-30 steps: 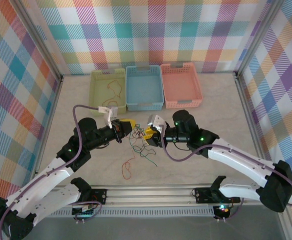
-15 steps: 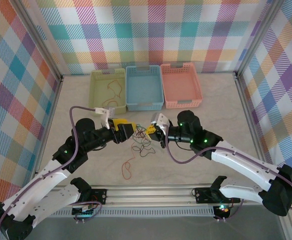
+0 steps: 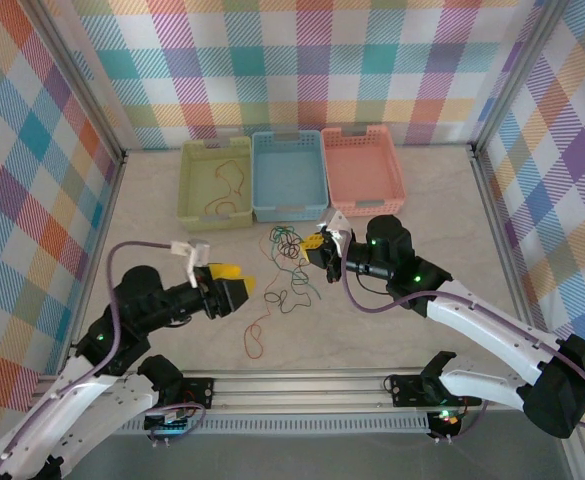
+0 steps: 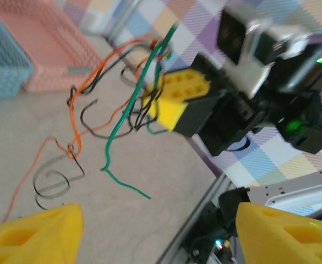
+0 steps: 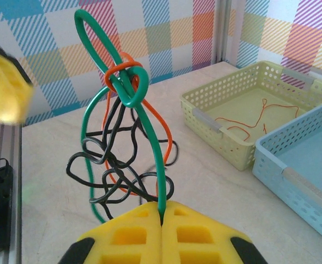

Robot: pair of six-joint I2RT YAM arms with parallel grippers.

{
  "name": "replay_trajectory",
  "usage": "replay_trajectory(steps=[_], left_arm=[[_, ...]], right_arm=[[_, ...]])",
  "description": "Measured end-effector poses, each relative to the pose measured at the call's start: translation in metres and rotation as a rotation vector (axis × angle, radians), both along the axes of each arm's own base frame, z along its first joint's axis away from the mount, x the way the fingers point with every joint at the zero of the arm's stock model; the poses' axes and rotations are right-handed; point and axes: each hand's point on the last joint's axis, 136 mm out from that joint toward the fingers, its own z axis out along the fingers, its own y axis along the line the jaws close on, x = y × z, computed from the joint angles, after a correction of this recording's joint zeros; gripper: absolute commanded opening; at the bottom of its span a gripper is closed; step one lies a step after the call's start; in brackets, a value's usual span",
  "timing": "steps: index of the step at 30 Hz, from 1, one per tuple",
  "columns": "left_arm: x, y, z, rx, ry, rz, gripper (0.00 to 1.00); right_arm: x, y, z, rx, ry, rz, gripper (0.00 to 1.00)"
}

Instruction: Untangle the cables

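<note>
Right gripper (image 5: 162, 217) — yellow fingers pressed together, clamped on a green cable (image 5: 161, 190) that rises from between them to a tall loop. From above, this gripper (image 3: 315, 247) sits over the middle of the table (image 3: 432, 210), in front of the blue basket (image 3: 288, 210).

Cables (image 3: 290, 268) — one knot of green, black and orange-red strands hanging from the right gripper. The lower loops trail onto the table between the two arms, and the black strands (image 5: 122, 170) coil lowest.

Left gripper (image 3: 237, 287) — fingers apart and holding nothing. It sits near the tangle on its left, and its wrist view shows the two yellow tips (image 4: 155, 220) spread wide, facing the strands.

Orange-red cable (image 3: 255, 338) — lies on the table nearer the arm bases and runs up into the knot.

Green basket (image 3: 187, 195) — holds one orange-red cable (image 3: 227, 185).

Pink basket (image 3: 364, 208) — stands beside the blue one.
</note>
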Motion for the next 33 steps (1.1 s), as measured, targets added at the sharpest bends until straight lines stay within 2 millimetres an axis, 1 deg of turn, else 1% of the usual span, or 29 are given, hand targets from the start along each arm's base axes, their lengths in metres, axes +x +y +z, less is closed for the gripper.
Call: replay_trajectory(steps=[2,3,7,10,15,21,25,29,33], left_arm=[[0.006,-0.011,-0.015,0.01,0.05,-0.029,0.67],[0.009,-0.018,-0.02,0.009,0.069,-0.047,0.67],[0.018,-0.038,-0.028,0.013,0.095,-0.094,0.66],[0.022,-0.045,-0.032,0.017,0.098,-0.104,0.66],[0.033,-0.051,-0.04,0.035,0.101,-0.092,0.64],[0.043,-0.056,-0.048,0.057,0.103,-0.079,0.59],[0.048,-0.059,-0.046,0.06,0.08,-0.077,0.53],[0.051,-0.061,-0.043,0.055,0.054,-0.076,0.43],[0.055,-0.062,-0.047,0.071,0.048,-0.069,0.23]], right_arm=[[-0.001,0.0,0.0,0.003,0.007,0.003,0.0],[-0.001,0.001,0.0,0.005,0.009,0.005,0.0],[-0.002,0.001,0.0,0.01,0.022,0.006,0.0],[-0.003,0.002,0.0,0.013,0.028,0.012,0.0],[-0.004,0.002,0.0,0.015,0.033,0.019,0.0],[-0.005,0.003,0.0,0.018,0.037,0.025,0.0],[-0.006,0.003,0.0,0.019,0.038,0.028,0.0],[-0.006,0.003,0.0,0.021,0.043,0.031,0.0],[-0.006,0.003,0.0,0.023,0.047,0.03,0.0]])
